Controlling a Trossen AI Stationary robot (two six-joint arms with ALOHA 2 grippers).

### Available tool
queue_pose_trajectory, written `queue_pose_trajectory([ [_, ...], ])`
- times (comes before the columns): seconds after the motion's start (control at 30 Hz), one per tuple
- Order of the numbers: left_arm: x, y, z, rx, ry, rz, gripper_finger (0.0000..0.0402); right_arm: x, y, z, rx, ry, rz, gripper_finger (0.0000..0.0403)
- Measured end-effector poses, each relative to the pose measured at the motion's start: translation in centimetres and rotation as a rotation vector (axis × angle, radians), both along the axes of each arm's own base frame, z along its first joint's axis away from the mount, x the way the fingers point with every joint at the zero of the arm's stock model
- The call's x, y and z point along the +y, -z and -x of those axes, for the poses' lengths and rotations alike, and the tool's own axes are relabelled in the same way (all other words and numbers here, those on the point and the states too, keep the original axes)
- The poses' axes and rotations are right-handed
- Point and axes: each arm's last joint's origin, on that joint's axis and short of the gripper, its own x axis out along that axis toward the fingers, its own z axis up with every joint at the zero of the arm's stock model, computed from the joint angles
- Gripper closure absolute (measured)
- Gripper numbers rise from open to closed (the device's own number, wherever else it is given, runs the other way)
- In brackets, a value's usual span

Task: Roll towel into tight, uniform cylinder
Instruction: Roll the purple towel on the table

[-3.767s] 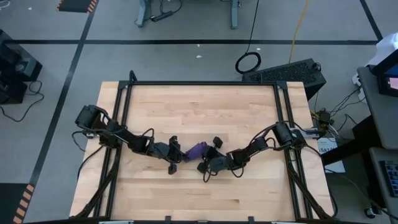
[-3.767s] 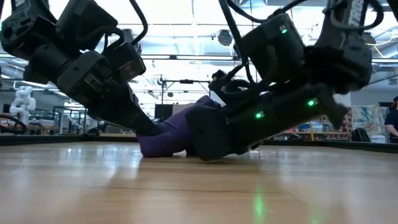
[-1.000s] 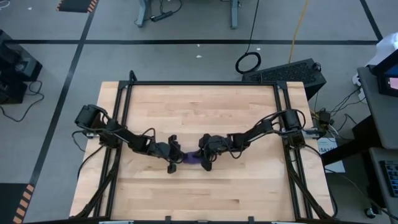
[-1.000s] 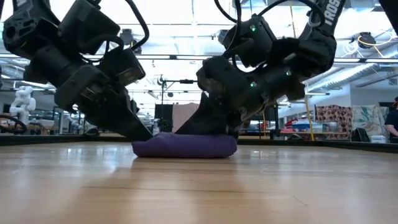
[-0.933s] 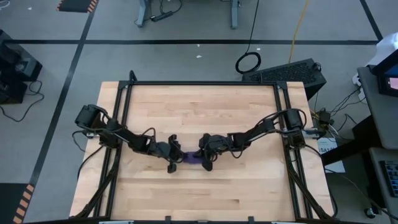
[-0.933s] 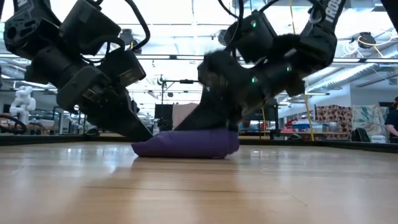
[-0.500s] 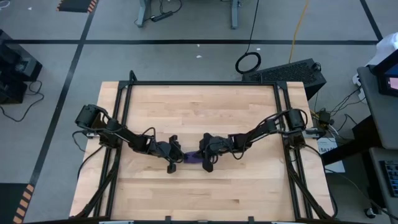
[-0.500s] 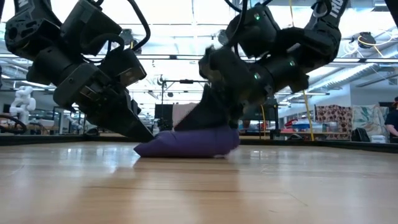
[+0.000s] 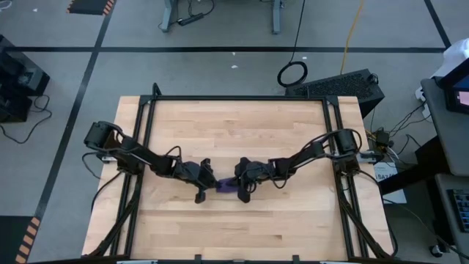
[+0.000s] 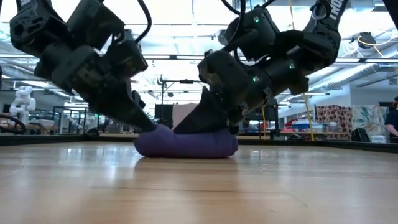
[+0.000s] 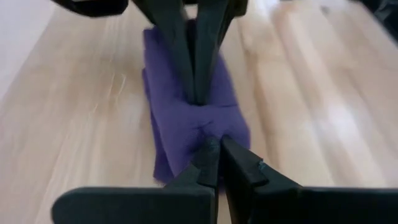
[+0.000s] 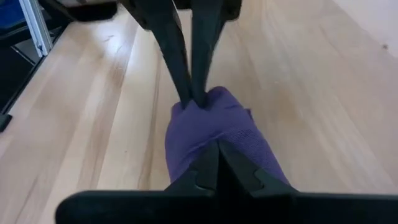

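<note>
1. Since a second ago, left arm has tipped up and shifted slightly toward the towel's end; right arm barely changed; towel bundle looks a little rounder and shorter.

2. High view: towel (image 9: 226, 185) lies as a short purple bundle near the middle of the wooden table (image 9: 234, 125). Left gripper (image 9: 210, 184) sits at the towel's left end, right gripper's fingers near its middle; both arms reach in low from the table's sides.

3. Low view: towel (image 10: 186, 144) rests flat on the table, a squat lump, thicker at one end, not yet an even cylinder. Both grippers press down onto its top from opposite ends.

4. Left wrist view: left gripper (image 11: 214, 149) has jaws together, pinching a fold at the near end of the towel (image 11: 186, 112). Right arm's fingers meet the cloth near its middle.

5. Right wrist view: right gripper (image 12: 213, 151) has jaws together, nipping cloth near the middle of the towel (image 12: 211, 134).

6. Judgement: step in hand is tightening the roll. Let the left pinch go next, keep the right one closed, hold light downward pressure so layers do not spring loose or bulge mid-length.
</note>
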Motion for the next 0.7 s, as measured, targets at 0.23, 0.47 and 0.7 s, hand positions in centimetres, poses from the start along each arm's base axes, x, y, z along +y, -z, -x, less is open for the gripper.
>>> queue_pose_trajectory([
  [0.23,0.1,-1.6,0.4,-0.029,0.008,0.003,0.0382,-0.1,-1.5,0.2,-0.024,-0.029,0.020,0.0403],
  [0.47,0.4,-1.6,0.9,0.031,-0.005,0.006,0.0295,-0.1,-1.6,0.3,-0.013,-0.038,0.027,0.0403],
  [0.7,0.4,-2.2,0.8,0.007,-0.014,0.025,0.0208,-0.1,-1.4,0.4,0.014,-0.037,0.028,0.0403],
])
